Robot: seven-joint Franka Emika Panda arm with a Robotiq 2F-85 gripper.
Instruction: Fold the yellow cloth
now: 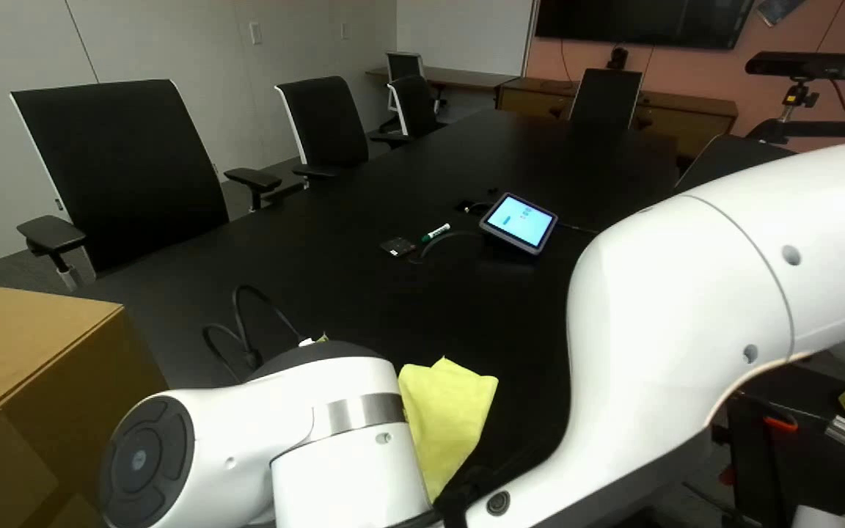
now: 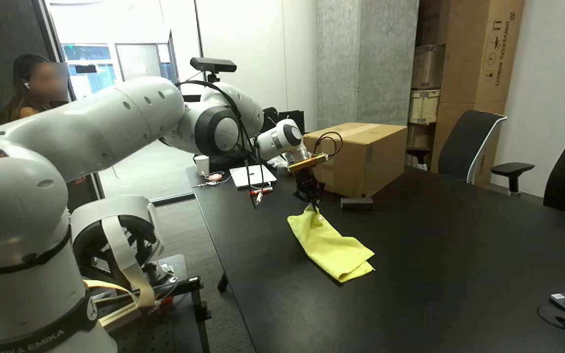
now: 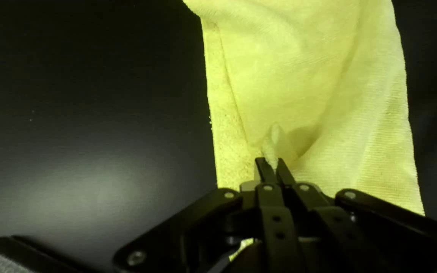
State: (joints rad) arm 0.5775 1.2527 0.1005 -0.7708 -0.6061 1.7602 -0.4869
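Yellow cloth [image 2: 329,245] is on the table [image 2: 420,274], in from the long edge nearest my arm [image 2: 96,132], twd the end w/ the cardboard box [image 2: 356,162]. I see it as a long strip, more than 1 layer: wrist cam has a lower layer peeking out along one long side. Strip runs from my grip away fr the box end. In an exterior view the arm covers part of it, so I can't get the full outline there.

Hand [image 3: 271,163]: jaws drawn nearly tgthr, pinching a thin upright ridge of fabric near the end closer to the box, so I've got hold of cloth. Small shadowed pocket right beside the ridge. Hand pts down at table, blk cables [image 1: 251,358] looped at the wrist.

Next out: small dark block [image 2: 356,203] btwn cloth & box, near the box; can't tell if touching. Box sits by the edge w/ the chairs [image 1: 122,169], i.e. opp. long edge from my arm. Corner at box end, my arm's side: laptop [image 2: 250,177], lid down, w/ mug [image 2: 202,165] near it & red marker [image 2: 263,190] just beside it.

Mid-table, well apart fr cloth & in fr the chair edge: tablet [image 1: 519,221], screen lit, tilted up. Green-capped marker [image 1: 436,232] btwn it & the chair edge, beside a small flat dark item [image 1: 397,246] I can't ID. Off the table, past my arm: person [image 2: 30,90], face blurred.
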